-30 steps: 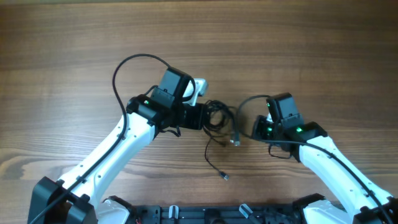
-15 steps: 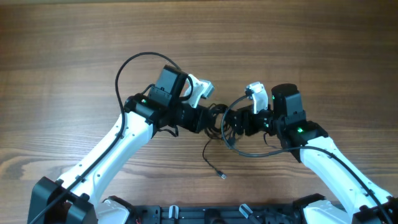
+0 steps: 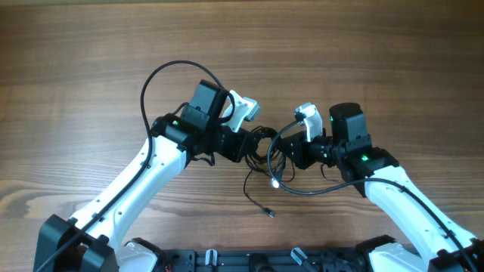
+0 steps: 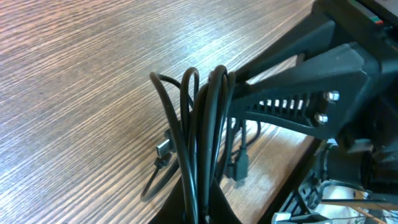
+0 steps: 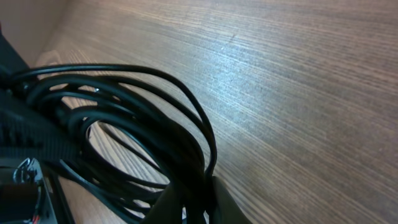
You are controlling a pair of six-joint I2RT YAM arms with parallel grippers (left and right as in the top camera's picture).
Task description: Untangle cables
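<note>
Both arms meet over the middle of the desk point(image 3: 355, 45). The left claw point(image 3: 255, 143) is clenched on the knot of cables point(image 3: 270, 157), and the right claw point(image 3: 293, 155) pinches the same bundle from the other side. The tangle sits between them, with two plug ends trailing loose towards the near edge.
</note>
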